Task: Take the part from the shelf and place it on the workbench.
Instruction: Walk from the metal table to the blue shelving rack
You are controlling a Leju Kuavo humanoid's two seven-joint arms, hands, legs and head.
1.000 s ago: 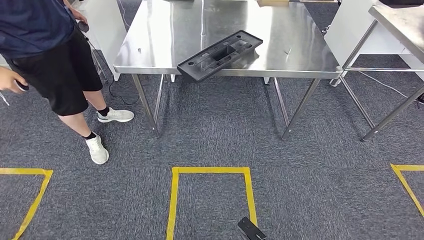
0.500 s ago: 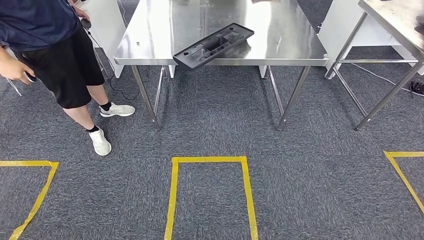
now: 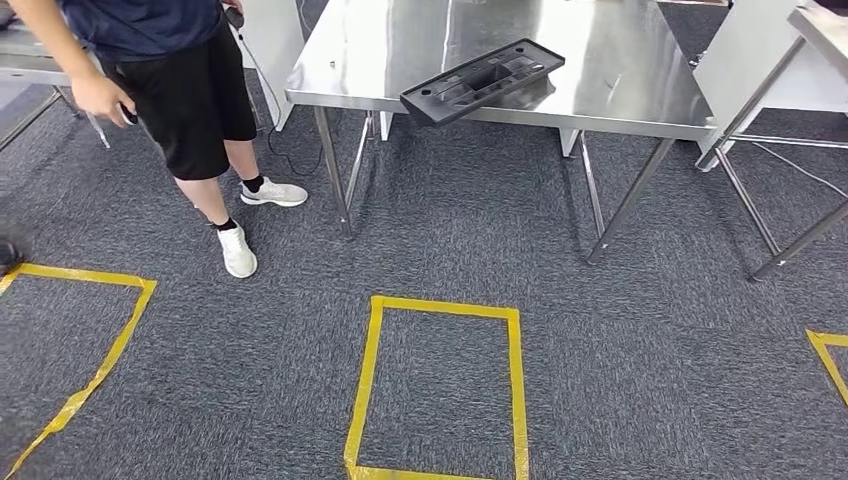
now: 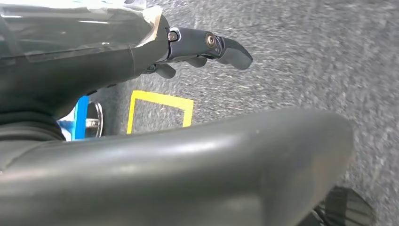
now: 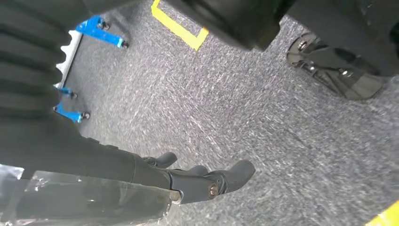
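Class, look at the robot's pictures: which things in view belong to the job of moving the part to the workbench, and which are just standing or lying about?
Belong to the job:
black part, overhanging the near edge
steel workbench
left hand, holding nothing
right hand, holding nothing

Just about:
person
yellow tape square
second table

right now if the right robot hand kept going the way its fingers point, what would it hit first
Probably just the grey carpet. The right robot hand holds nothing and hangs over bare floor, with nothing between them, though depth is hard to judge.

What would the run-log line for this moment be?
part: on workbench, overhanging front edge | left hand: holds nothing | right hand: holds nothing | person: beside workbench
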